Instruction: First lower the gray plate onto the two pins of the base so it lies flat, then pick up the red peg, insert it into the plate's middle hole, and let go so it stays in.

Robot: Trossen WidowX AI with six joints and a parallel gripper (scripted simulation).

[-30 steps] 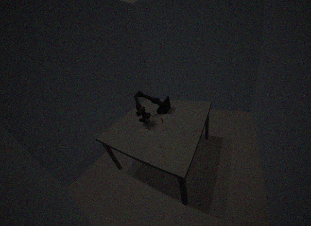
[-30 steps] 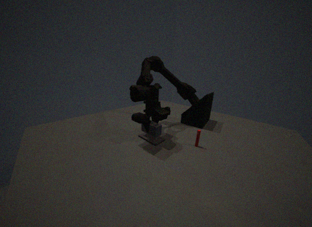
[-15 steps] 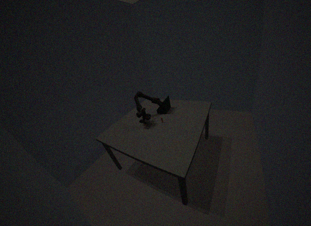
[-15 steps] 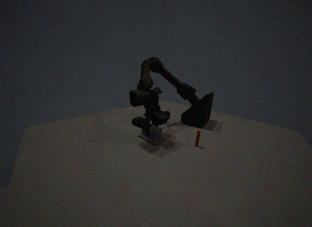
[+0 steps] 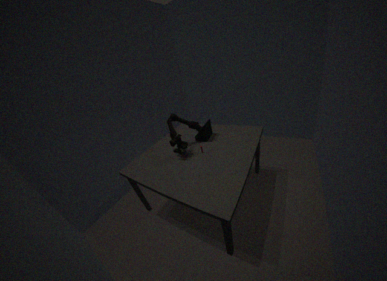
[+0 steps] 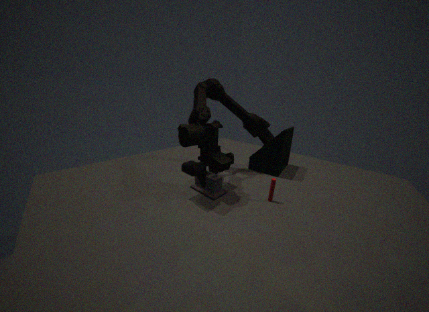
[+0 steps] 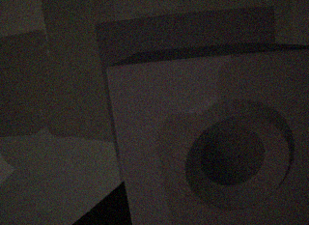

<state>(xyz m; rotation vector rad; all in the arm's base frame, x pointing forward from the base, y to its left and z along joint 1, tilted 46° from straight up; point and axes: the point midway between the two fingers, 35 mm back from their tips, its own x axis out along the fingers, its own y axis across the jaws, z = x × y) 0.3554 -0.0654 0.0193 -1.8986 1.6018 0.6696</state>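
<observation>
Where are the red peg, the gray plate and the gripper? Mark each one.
red peg point(image 6: 272, 190): exterior view, middle of its upright shaft.
gray plate point(image 7: 161, 103): wrist view, flat face above the round hole.
gripper point(image 6: 205, 180): exterior view, between the fingertips, closed on the gray plate above the base.

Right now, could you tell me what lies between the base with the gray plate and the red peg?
In the exterior view, only bare table crossed by shadow separates the base, where the gripper holds the gray plate, from the upright red peg.
</observation>
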